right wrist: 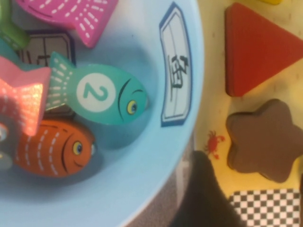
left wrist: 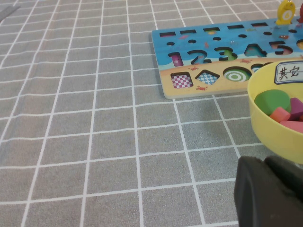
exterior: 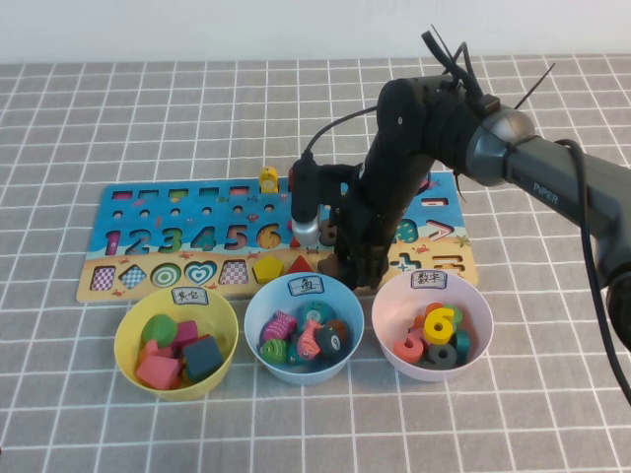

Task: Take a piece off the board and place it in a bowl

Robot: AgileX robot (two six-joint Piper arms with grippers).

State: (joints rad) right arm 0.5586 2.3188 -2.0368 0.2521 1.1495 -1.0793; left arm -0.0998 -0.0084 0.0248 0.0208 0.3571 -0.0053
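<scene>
The piece (right wrist: 263,142), a dark brown star with rounded points, lay flat in its cut-out on the sandy strip of the board (exterior: 138,219), just beside the red triangle block (right wrist: 258,54) and next to a small painted crab. In the high view the star was almost hidden under the right gripper (exterior: 357,273), which stood low over the front edge of the board, at about twelve o'clock from the gap between the light blue bowl (exterior: 304,327) and the pale pink bowl (exterior: 432,323). In the right wrist view one dark finger (right wrist: 203,198) was down beside the star, close to the blue bowl's rim, and a second dark edge showed at the other side of the star; the jaws stood apart around it and did not yet press it. The blue bowl held painted fish, the pink one coloured numbers. The yellow bowl (exterior: 175,339), with a white label on its rim, stood at about nine o'clock from the blue bowl and held several coloured blocks. The left gripper (left wrist: 270,194) hovered over the grey checked cloth (left wrist: 94,118) near the yellow bowl; whether its fingers were apart or together, I cannot tell.
</scene>
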